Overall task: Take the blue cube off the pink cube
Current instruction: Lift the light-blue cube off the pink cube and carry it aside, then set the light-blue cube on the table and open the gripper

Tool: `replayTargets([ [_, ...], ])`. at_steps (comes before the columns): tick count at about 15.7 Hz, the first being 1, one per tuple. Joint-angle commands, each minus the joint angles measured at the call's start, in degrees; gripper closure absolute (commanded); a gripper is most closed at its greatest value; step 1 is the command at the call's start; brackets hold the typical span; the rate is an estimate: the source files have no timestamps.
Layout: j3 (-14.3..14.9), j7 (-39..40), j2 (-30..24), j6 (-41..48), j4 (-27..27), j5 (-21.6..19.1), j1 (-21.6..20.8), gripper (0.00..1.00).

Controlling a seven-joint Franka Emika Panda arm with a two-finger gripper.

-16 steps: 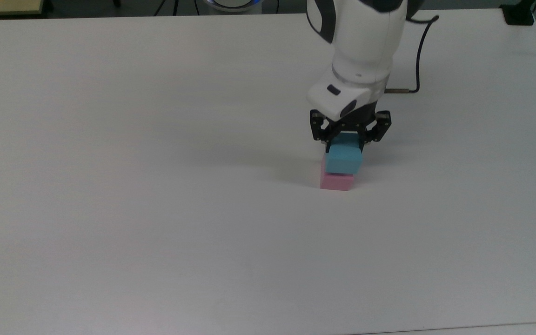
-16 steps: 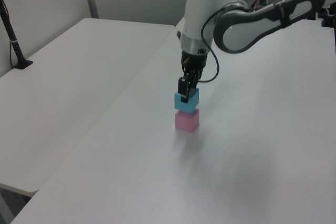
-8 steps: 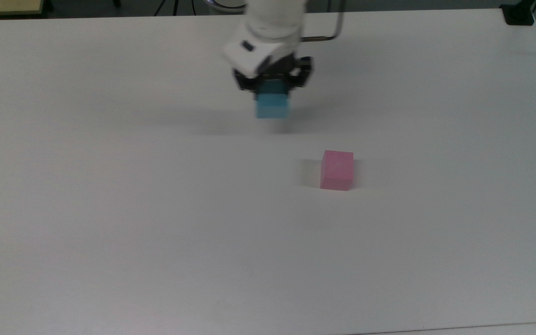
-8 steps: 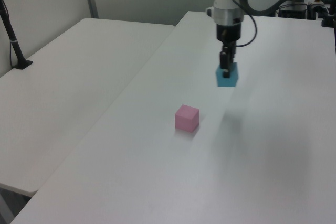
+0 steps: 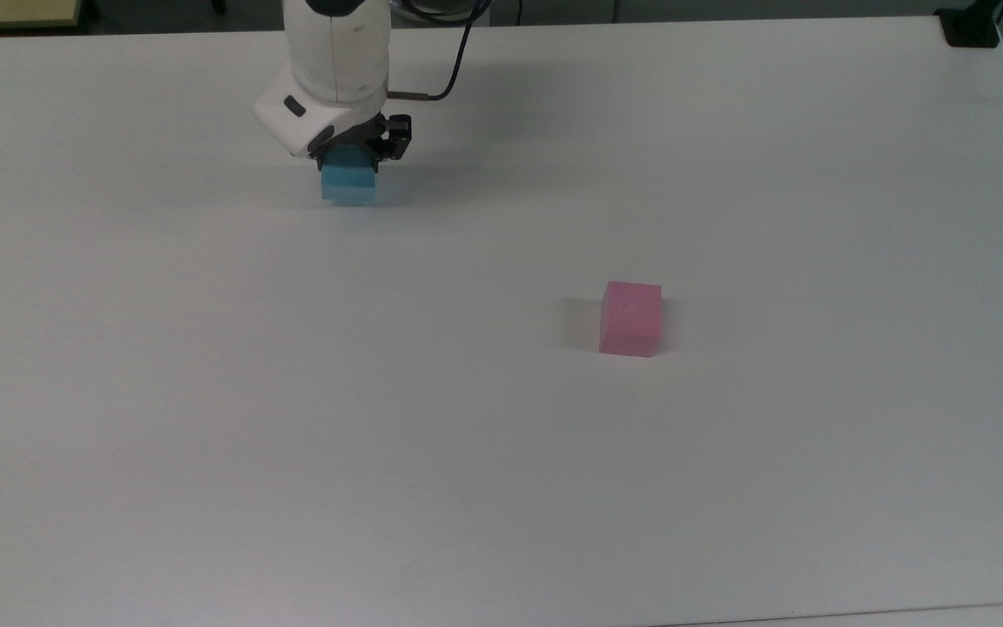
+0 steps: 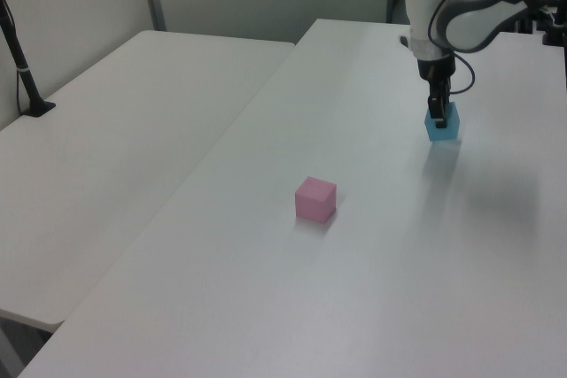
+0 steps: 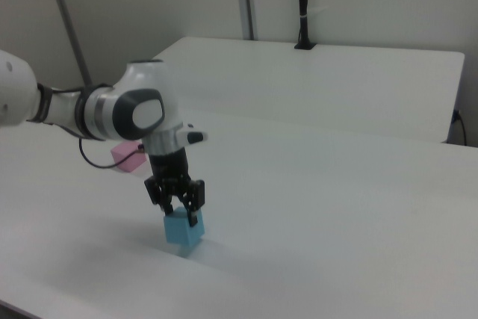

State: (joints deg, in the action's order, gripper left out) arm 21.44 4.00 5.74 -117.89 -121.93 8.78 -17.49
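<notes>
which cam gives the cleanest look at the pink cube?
Top view: the pink cube sits alone on the table with nothing in front of it. The left view also shows it whole, but smaller. In the right view the arm hides part of it.

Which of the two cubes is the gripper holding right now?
The blue cube, clamped between the gripper fingers at the top view's upper left. The pink cube sits alone, apart.
</notes>
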Motion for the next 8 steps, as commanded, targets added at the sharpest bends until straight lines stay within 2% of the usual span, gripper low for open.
replayTargets([
  [1, -0.08, 0.3, 0.58, -2.43, -2.53, 2.12, 1.23, 0.58],
  [2, -0.08, 0.22, 0.32, -2.34, -2.44, 2.12, 2.28, 0.01],
  [4, -0.34, -0.13, -1.43, -0.59, 0.09, 1.95, 3.6, 0.0],
  [6, -2.0, -0.66, -1.61, 8.42, 7.01, 1.07, 3.87, 0.0],
  [8, -6.91, -0.66, -1.53, 17.66, 13.88, -0.51, 6.75, 0.0],
])
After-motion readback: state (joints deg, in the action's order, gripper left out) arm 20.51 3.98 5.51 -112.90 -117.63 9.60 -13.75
